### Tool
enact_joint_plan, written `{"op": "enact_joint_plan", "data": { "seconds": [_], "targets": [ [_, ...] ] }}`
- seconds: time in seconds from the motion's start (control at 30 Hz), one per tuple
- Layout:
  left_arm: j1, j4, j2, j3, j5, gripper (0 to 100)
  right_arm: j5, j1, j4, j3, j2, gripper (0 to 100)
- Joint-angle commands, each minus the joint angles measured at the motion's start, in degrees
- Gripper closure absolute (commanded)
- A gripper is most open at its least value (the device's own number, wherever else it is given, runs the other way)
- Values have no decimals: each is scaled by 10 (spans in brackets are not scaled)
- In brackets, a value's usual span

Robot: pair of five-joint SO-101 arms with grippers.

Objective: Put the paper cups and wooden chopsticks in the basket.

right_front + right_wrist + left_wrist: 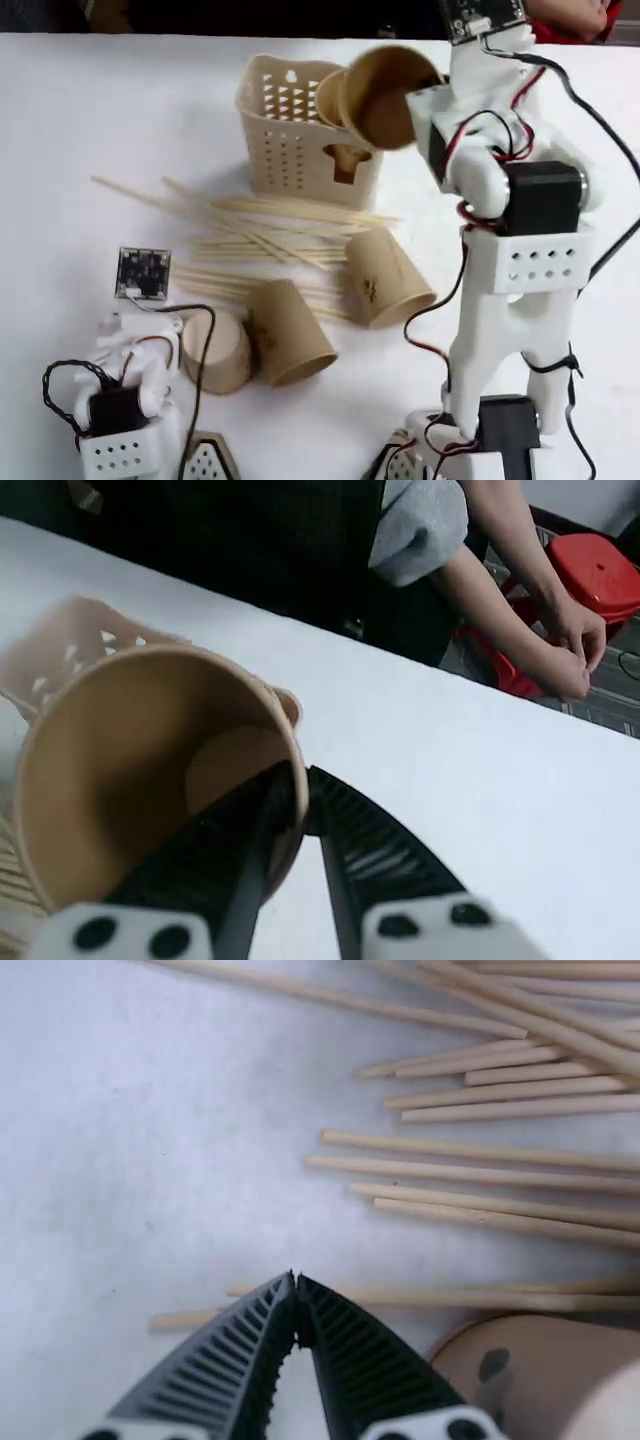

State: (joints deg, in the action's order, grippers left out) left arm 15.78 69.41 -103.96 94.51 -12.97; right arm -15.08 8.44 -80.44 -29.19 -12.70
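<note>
High view: right gripper (300, 778) pinches a paper cup (385, 95) by the rim, seemingly over the basket (290, 150) edge, so I'd center it above the opening before letting go.

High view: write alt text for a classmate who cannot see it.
The right tool holds a tilted paper cup at the rim of the basket. Three more cups and loose chopsticks lie on the white table.
</note>
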Motion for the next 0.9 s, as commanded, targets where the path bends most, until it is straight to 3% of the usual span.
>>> {"op": "enact_joint_plan", "data": {
  "seconds": [0.0,0.43,0.87],
  "targets": [
    [5,-9,-5,-24,-7,976,28,27,44,-21,-8,978],
    [5,-8,-5,-24,-7,976,55,40,126,-25,97,978],
    [5,-10,-5,-30,-7,976,55,27,122,-25,160,974]
  ]
}}
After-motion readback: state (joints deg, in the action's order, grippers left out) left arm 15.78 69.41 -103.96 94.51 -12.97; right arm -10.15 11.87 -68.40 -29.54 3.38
